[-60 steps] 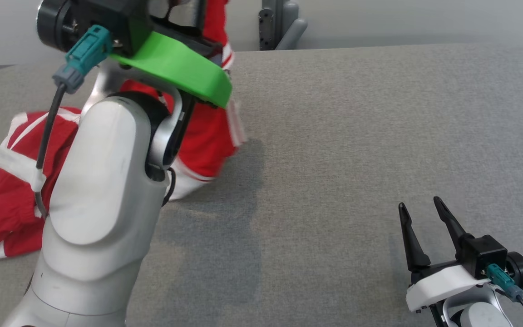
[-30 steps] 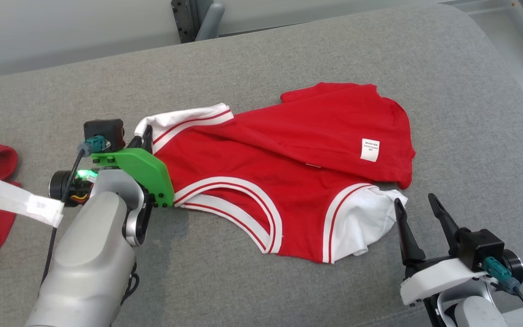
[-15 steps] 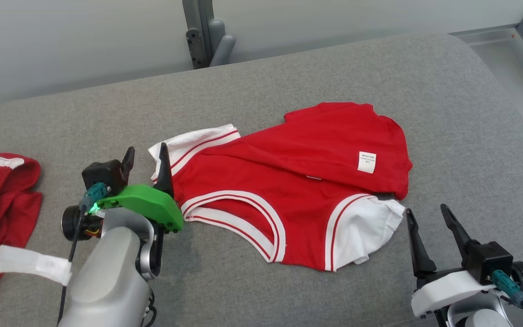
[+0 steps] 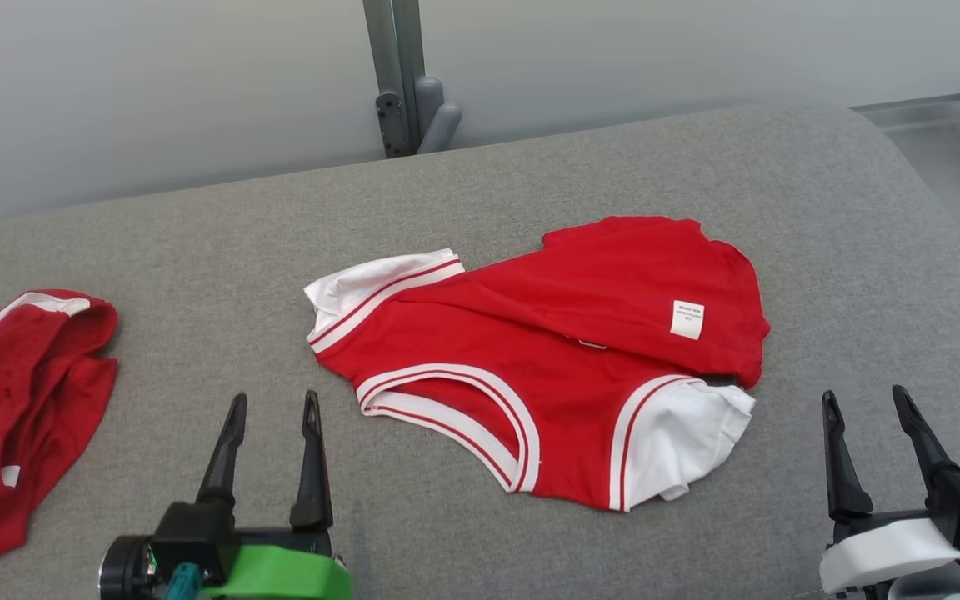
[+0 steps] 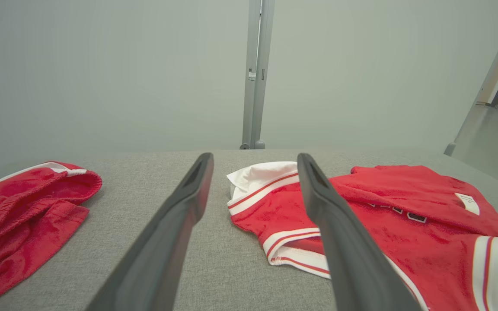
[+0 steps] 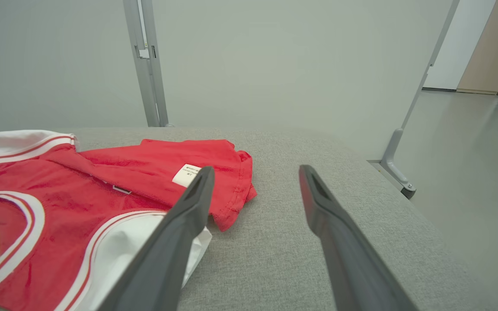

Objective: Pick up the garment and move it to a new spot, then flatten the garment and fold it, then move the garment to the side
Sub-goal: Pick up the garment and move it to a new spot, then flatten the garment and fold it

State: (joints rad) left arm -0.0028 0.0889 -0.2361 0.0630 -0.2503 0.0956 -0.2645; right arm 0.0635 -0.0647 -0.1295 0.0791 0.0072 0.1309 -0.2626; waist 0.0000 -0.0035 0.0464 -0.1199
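Left end effector now clear of garment

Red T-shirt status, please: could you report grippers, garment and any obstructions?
Left gripper, right gripper: jaws open, empty. Red T-shirt down, rumpled, part folded over. Second red garment far left, apart.

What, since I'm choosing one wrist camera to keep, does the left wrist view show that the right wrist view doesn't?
Left wrist view: the open left claw and a second, crumpled red garment off to the left. Right wrist view: the open right claw and a broad stretch of floor past the table's edge. Both: the red-and-white jersey with its white label, the grey padded table and the grey post behind.
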